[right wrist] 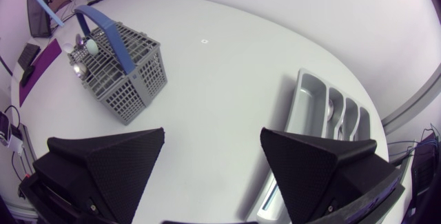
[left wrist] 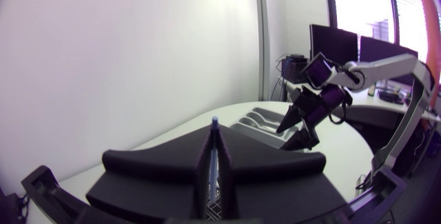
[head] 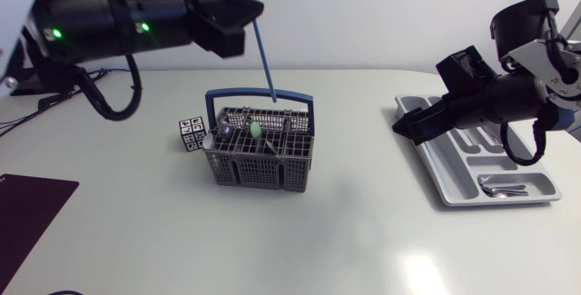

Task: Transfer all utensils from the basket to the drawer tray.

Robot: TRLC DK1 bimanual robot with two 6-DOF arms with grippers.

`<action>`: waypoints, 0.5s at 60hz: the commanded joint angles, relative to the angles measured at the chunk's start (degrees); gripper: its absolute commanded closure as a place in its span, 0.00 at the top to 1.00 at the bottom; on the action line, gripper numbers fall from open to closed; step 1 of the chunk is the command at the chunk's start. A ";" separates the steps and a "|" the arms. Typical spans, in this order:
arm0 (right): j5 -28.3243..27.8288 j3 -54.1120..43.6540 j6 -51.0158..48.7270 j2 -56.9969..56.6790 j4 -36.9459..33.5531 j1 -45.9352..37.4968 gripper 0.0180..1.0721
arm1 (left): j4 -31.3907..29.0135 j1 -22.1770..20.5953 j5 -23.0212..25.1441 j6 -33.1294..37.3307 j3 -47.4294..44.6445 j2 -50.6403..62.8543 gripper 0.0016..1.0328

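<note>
The thin blue stick [head: 263, 54] is pinched between my left gripper's [left wrist: 216, 140] fingers [left wrist: 165, 165], which are pressed flat together on it. It hangs slanted above the far rim of the grey basket [head: 259, 163] in the middle of the table. I cannot tell whether its lower end has cleared the basket, and from my left wrist only its tip shows past the fingers. Inside the basket a green-headed piece [head: 257, 129] and a metal piece [head: 222, 130] lean among the dividers, though their shapes are hard to make out. The blue handle [head: 259, 95] stands upright over them. My left arm comes in high from the far left. The drawer tray [head: 436, 181] lies well apart at the right, with some cutlery [head: 502, 186] in its near compartment. My right gripper [right wrist: 213, 134] hovers over the tray's left end, fingers [right wrist: 110, 162] spread wide with nothing between them, and hides part of the tray. A small patterned cube [head: 192, 133] sits just left of the basket, and a dark mat [head: 32, 213] is cut off at the near left.
</note>
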 commanded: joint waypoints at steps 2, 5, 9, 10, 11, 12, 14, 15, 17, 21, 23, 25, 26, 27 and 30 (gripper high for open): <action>-1.16 -1.88 -0.48 -2.58 -0.98 2.92 0.95 | -2.50 4.88 5.43 -6.83 4.01 -0.72 0.03; -1.51 -2.32 -0.39 -3.73 -0.98 5.03 0.95 | -3.91 6.82 8.51 -8.59 4.80 -0.11 0.03; -1.69 -2.76 -0.39 -5.22 -1.06 7.58 0.95 | -5.23 8.40 12.11 -10.34 5.07 0.68 0.03; -1.69 -2.85 -0.39 -5.66 -1.06 8.19 0.95 | -5.49 8.66 12.90 -10.78 5.07 0.86 0.03; -1.69 -2.85 -0.31 -5.92 -1.06 8.81 0.95 | -5.76 8.84 13.69 -11.22 5.07 1.21 0.03; -1.78 -2.94 -0.31 -6.19 -1.06 9.51 0.95 | -6.02 9.19 14.57 -11.66 5.07 1.48 0.03; -1.86 -2.94 -0.22 -6.72 -1.15 10.74 0.95 | -6.55 9.54 16.07 -12.45 5.07 2.09 0.03; -1.95 -2.94 -0.13 -6.89 -1.24 11.35 0.95 | -6.63 9.54 16.68 -12.72 5.07 2.35 0.03; -2.57 -2.85 -0.04 -7.16 -1.33 12.32 0.95 | -7.16 9.72 18.00 -13.16 4.89 2.97 0.03; -4.59 -2.67 0.48 -7.42 -1.77 13.73 0.95 | -7.86 9.54 20.64 -14.12 4.28 4.20 0.03; -6.08 -2.41 0.84 -7.33 -2.12 14.17 0.95 | -7.86 9.54 21.60 -15.27 4.01 4.73 0.03; -7.66 -1.97 1.19 -7.16 -2.65 14.34 0.95 | -7.86 9.28 23.27 -16.32 3.75 5.61 0.03; -8.46 -1.80 1.28 -7.07 -2.91 14.52 0.95 | -7.95 9.28 23.80 -16.76 3.66 6.05 0.03; -9.07 -1.62 1.36 -6.98 -3.08 14.69 0.95 | -7.95 9.02 24.33 -17.29 3.48 6.40 0.03; -10.65 -1.18 1.71 -6.63 -3.70 15.22 0.95 | -7.86 8.58 25.21 -17.73 3.13 7.54 0.03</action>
